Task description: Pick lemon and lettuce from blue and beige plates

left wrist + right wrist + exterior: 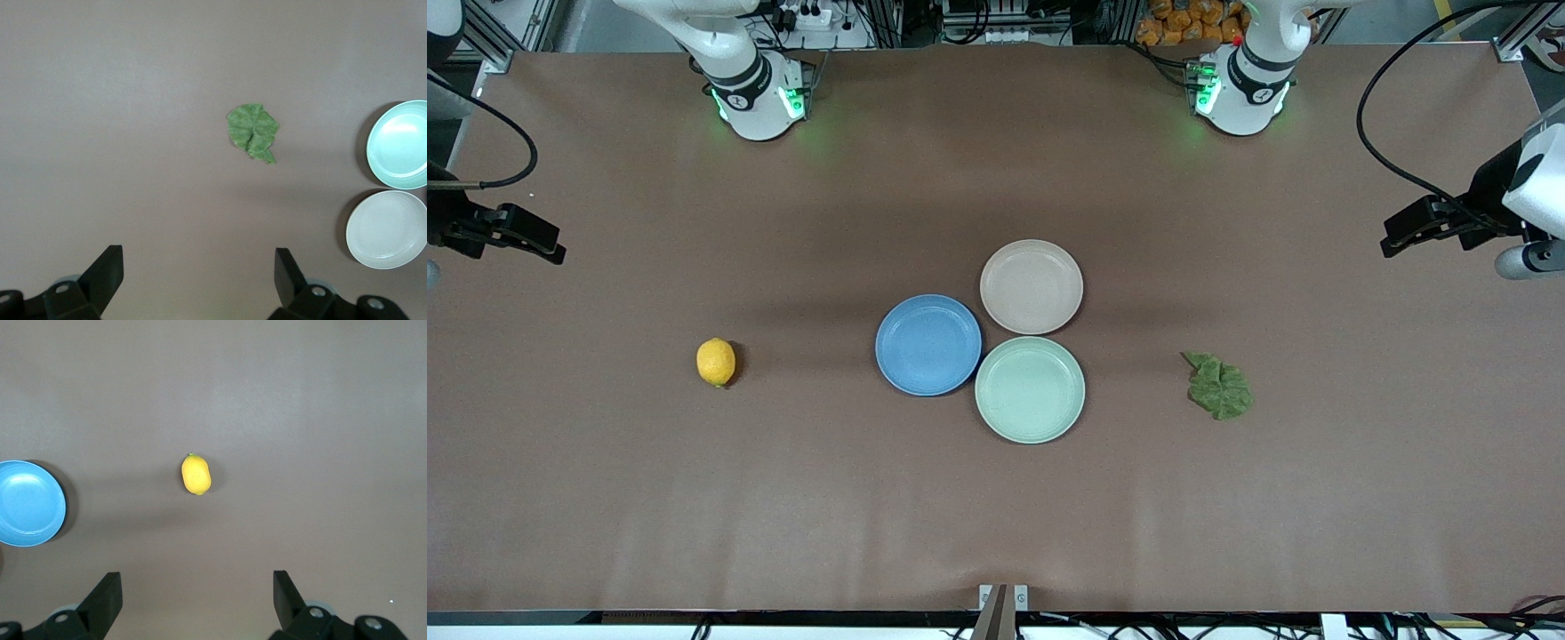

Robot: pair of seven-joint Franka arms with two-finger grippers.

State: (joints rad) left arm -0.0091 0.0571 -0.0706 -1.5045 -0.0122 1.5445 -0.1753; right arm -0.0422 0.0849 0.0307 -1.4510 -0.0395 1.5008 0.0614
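The lemon lies on the bare table toward the right arm's end, and shows in the right wrist view. The lettuce lies flat on the table toward the left arm's end, and shows in the left wrist view. The blue plate and the beige plate sit empty at the table's middle. My left gripper is open and empty, high over the table's left-arm end. My right gripper is open and empty, high over the right-arm end.
An empty pale mint-green plate touches the blue and beige plates, nearer the front camera than the beige one. It also shows in the left wrist view. The two arm bases stand along the table's back edge.
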